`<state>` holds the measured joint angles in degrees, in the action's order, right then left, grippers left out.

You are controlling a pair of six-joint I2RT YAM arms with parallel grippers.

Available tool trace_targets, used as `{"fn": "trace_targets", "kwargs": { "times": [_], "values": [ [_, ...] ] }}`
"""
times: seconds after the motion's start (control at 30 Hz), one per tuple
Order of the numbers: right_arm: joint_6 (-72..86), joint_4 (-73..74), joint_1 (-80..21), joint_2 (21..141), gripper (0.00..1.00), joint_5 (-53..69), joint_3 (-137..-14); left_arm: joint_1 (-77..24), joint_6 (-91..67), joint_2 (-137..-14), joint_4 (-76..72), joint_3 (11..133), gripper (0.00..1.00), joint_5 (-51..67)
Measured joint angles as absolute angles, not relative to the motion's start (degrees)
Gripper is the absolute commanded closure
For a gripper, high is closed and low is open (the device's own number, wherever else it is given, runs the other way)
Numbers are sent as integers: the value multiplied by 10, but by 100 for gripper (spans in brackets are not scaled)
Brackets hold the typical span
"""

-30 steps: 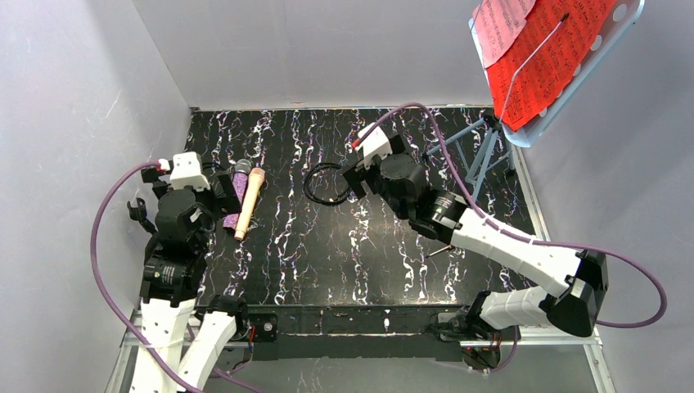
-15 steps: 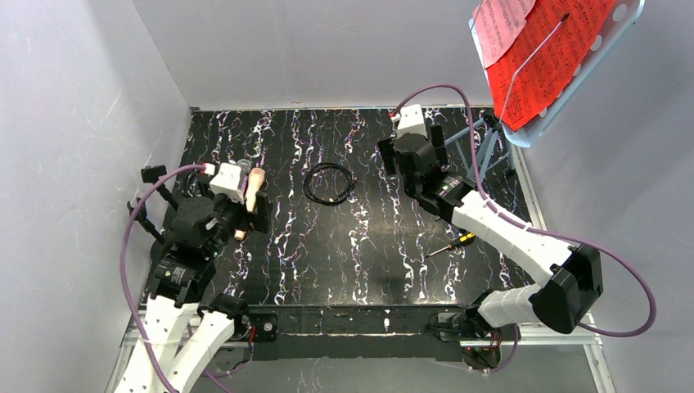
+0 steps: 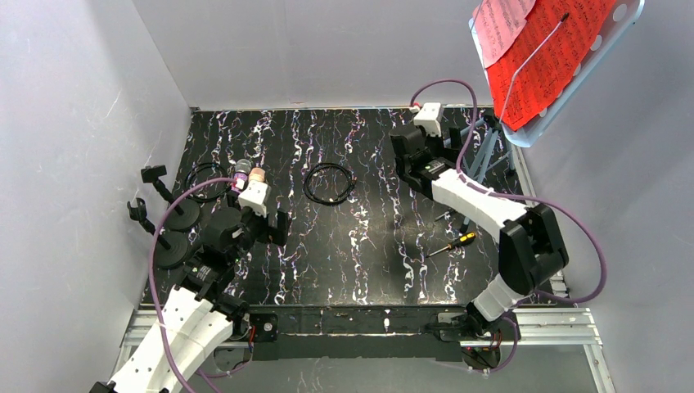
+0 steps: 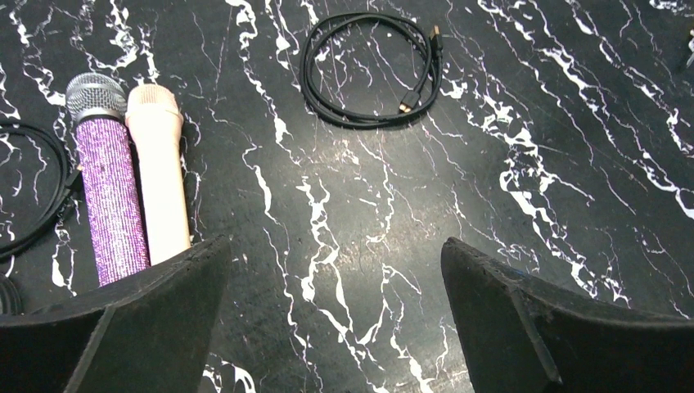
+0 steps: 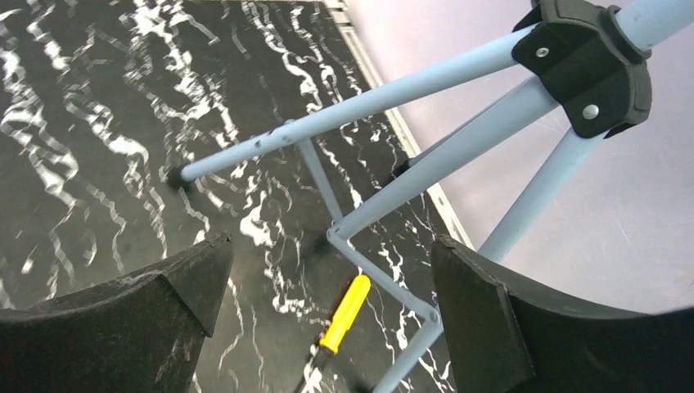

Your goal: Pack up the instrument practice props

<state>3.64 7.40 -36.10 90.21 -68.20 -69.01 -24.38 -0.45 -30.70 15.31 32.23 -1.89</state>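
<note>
The purple glitter microphone (image 4: 110, 196) and the cream microphone (image 4: 159, 172) lie side by side on the black marbled table; only their heads show in the top view, purple (image 3: 243, 170) and cream (image 3: 259, 173). My left gripper (image 4: 334, 246) is open and empty, just right of them (image 3: 263, 219). Two black round-based mic posts (image 3: 182, 214) (image 3: 168, 252) stand at the left edge. Red pages (image 3: 556, 57) and pink pages (image 3: 501, 24) sit on the pale blue music stand (image 3: 565, 116). My right gripper (image 5: 331, 246) is open and empty, facing the stand's tripod legs (image 5: 368, 98) at the far right (image 3: 425, 147).
A black cable coil (image 4: 372, 70) lies mid-table (image 3: 329, 182); another coil (image 3: 205, 178) lies by the posts. A yellow-handled screwdriver (image 5: 345, 311) lies under the tripod brace, and one more (image 3: 458, 240) sits nearer the front. Grey walls close in on three sides.
My left arm has swung right and nearer, over the microphones, uncovering the two posts. My right gripper has moved from the cable coil to the far right, toward the stand's tripod.
</note>
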Motion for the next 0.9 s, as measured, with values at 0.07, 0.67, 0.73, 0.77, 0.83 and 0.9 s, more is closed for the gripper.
{"fn": "trace_targets", "kwargs": {
  "times": [0.07, 0.67, 0.73, 0.77, 0.83, 0.9],
  "values": [
    [51, 53, -343, 922, 4, -699, -691, -247, -4, -307, 142, 322, 2, -23],
    [163, -118, -254, 1058, 26, -781, -737, -286, 18, -307, 111, 311, 2, -33],
    [166, -133, -248, 1068, 28, -781, -739, -288, 20, -309, 107, 309, 2, -34],
    [168, -139, -245, 1074, 30, -781, -741, -289, 20, -310, 107, 307, 2, -35],
    [168, -151, -241, 1086, 35, -781, -746, -291, 20, -314, 107, 306, 2, -36],
    [169, -165, -238, 1098, 42, -781, -750, -292, 20, -317, 107, 305, 2, -36]
  ]
}}
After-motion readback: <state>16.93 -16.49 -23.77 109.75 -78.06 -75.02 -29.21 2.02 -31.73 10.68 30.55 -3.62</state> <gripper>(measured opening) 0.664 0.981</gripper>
